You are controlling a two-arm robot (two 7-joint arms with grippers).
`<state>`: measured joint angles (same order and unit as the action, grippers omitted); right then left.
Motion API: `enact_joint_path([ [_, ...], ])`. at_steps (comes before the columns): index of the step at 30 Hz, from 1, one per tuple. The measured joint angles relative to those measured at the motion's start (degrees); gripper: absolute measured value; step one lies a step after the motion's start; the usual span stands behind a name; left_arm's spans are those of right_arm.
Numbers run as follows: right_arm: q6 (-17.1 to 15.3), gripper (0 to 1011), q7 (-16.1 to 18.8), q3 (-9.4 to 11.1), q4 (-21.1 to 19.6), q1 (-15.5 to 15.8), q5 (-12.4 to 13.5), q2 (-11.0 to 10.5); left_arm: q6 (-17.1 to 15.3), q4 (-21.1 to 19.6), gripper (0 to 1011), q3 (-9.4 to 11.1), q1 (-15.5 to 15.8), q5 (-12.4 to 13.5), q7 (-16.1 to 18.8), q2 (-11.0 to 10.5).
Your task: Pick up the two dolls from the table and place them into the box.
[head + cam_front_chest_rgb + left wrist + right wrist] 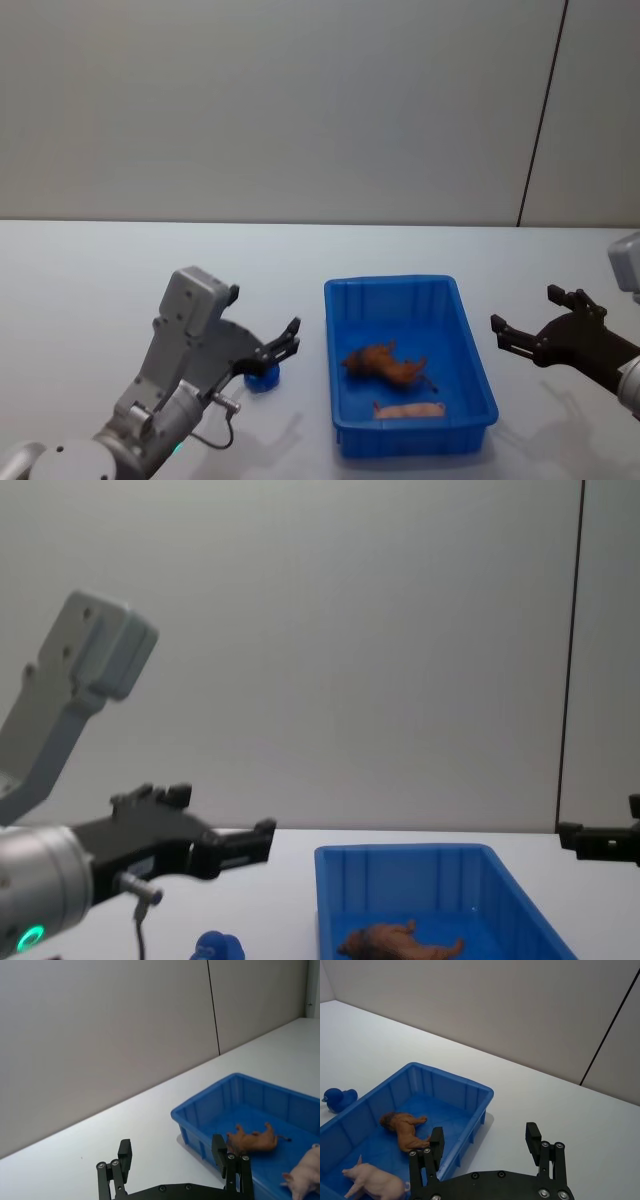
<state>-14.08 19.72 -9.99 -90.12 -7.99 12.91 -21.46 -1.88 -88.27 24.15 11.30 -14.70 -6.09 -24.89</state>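
While the left end effector (293,337) hovers, the blue doll (262,378) lies beneath it.

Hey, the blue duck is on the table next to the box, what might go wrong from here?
The blue duck is small and rounded, so it may slip out as the open left gripper above it closes. Carrying it across, the gripper could clip the blue box's raised rim. The right gripper hangs open to the right of the box, idle.
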Motion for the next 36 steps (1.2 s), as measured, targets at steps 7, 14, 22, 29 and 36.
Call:
enact_joint_path([
  [7, 0.0, 1001, 0.0, 0.0, 0.0, 0.1, 0.0, -0.1, 0.9, 4.5, 1002, -0.7, 0.8, -1.5, -3.7, -0.1],
  [14, 0.0, 1001, 0.0, 0.1, -0.1, 0.1, 0.1, -0.1, 1.2, 10.1, 1002, -1.3, 3.2, -1.3, -8.0, 0.5],
  [22, 0.0, 1001, 0.0, 0.1, -0.1, 0.1, 0.1, -0.1, 0.8, 15.7, 1001, -1.6, 6.0, 0.0, -12.0, 1.6],
  [29, 0.0, 1001, 0.0, 0.1, -0.1, 0.1, 0.1, -0.2, 0.5, 21.5, 1002, -1.7, 9.3, 1.6, -16.7, 2.9],
  [36, 0.0, 1001, 0.0, 0.1, -0.1, 0.1, 0.1, -0.2, 0.4, 26.2, 1002, -1.6, 12.0, 3.1, -19.9, 4.0],
])
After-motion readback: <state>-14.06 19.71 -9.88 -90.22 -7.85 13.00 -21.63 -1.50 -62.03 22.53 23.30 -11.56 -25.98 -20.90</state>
